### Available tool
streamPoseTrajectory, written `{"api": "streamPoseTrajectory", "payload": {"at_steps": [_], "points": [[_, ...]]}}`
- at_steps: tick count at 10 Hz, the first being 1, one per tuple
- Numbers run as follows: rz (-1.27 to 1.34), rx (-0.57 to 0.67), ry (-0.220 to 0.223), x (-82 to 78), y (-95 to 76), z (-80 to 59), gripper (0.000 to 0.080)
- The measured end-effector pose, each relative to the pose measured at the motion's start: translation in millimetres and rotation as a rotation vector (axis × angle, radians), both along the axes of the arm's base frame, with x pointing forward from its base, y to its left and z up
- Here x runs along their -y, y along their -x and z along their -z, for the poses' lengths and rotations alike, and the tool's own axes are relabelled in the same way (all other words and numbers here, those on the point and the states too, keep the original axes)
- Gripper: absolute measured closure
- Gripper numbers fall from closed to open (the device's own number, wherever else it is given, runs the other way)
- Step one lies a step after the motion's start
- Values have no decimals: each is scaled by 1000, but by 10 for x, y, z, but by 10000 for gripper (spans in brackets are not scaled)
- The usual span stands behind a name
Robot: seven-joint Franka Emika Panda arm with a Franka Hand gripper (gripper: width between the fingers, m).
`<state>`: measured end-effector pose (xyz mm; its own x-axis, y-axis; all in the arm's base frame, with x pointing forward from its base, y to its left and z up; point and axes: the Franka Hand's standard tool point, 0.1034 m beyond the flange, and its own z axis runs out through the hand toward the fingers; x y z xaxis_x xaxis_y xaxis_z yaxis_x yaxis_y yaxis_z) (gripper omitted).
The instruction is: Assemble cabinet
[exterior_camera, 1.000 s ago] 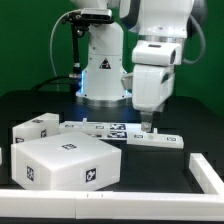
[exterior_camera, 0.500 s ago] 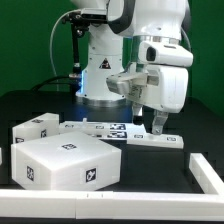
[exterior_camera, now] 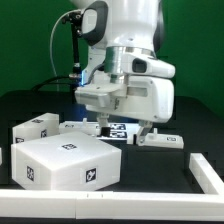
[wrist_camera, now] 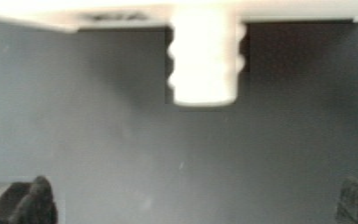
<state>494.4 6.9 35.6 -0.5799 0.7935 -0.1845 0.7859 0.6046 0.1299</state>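
Starting nearest the exterior camera, a white rail (exterior_camera: pixel 100 196) runs along the front edge of the dark table (exterior_camera: pixel 200 122) and continues up the exterior view's right side. Just behind it, toward the exterior view's left, stands the cabinet shell (exterior_camera: pixel 62 160), a large white box with square black-and-white tags on its top and front faces. Behind the shell, further to the exterior view's left, sits a small cabinet block (exterior_camera: pixel 35 128), also tagged. The marker board (exterior_camera: pixel 85 127) lies flat beyond the shell near the table's middle, one end hidden by the arm (exterior_camera: pixel 135 50). To the exterior view's right of the board, a flat cabinet panel (exterior_camera: pixel 168 141) with tags rests on the table. The gripper (wrist_camera: pixel 190 206) hangs low at the panel end nearest the board; contact with the panel cannot be determined. In the wrist view the fingers (wrist_camera: pixel 19 203) appear as two dark tips at opposite edges of the frame, spread wide with only bare table between them and nothing gripped. Ahead of them, well apart, a white knobbed peg (wrist_camera: pixel 206 58) projects from a white edge.
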Motion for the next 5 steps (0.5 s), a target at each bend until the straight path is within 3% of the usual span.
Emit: {"api": "streamPoseTrajectory", "payload": {"at_steps": [2,4,5], "points": [[5,1,-2,-14,2,-5,3],[45,125,-95,-316,-39,95,3],[40,186,-97,-380,-65,165,3]]}}
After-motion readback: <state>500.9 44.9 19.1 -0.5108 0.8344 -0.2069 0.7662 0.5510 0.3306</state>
